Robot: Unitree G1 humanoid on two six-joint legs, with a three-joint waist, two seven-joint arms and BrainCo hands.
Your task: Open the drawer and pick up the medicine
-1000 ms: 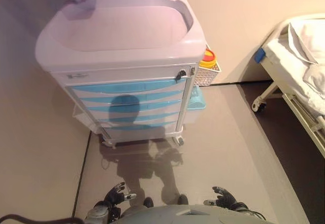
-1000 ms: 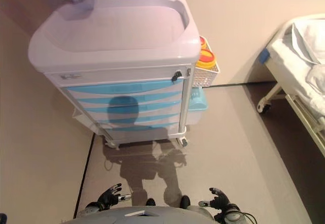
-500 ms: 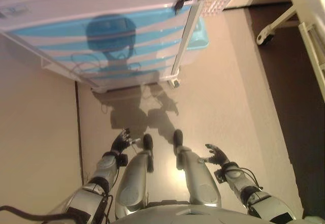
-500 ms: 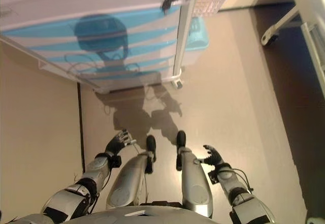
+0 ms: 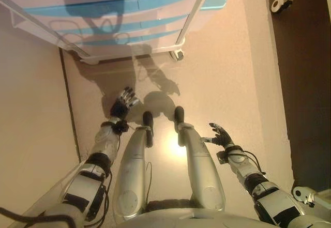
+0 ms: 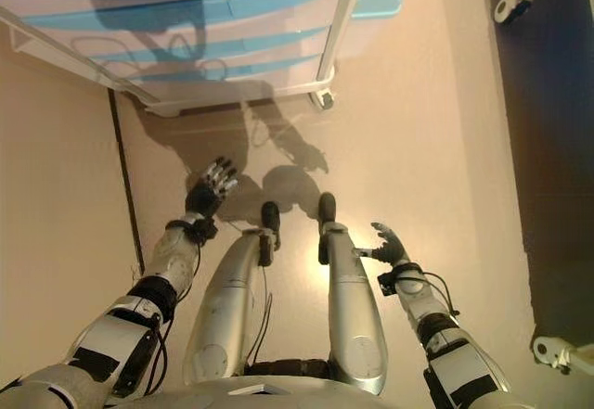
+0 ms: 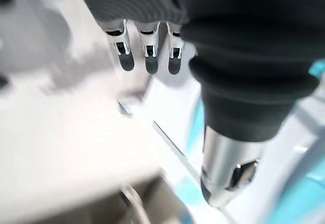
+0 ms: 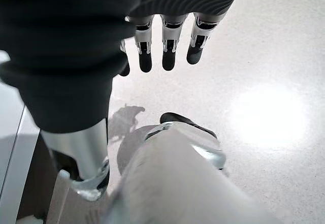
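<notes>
Far ahead, cart drawers (image 5: 119,11) all closed, medicine not visible; left hand (image 5: 123,102) and right hand (image 5: 219,135) relaxed, empty, well short; risk snagging the wrong drawer front

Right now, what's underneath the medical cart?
Under the medical cart a caster wheel and shadowed floor show. The drawers are all shut, so no medicine is visible. Both robot hands hang apart from it.
</notes>
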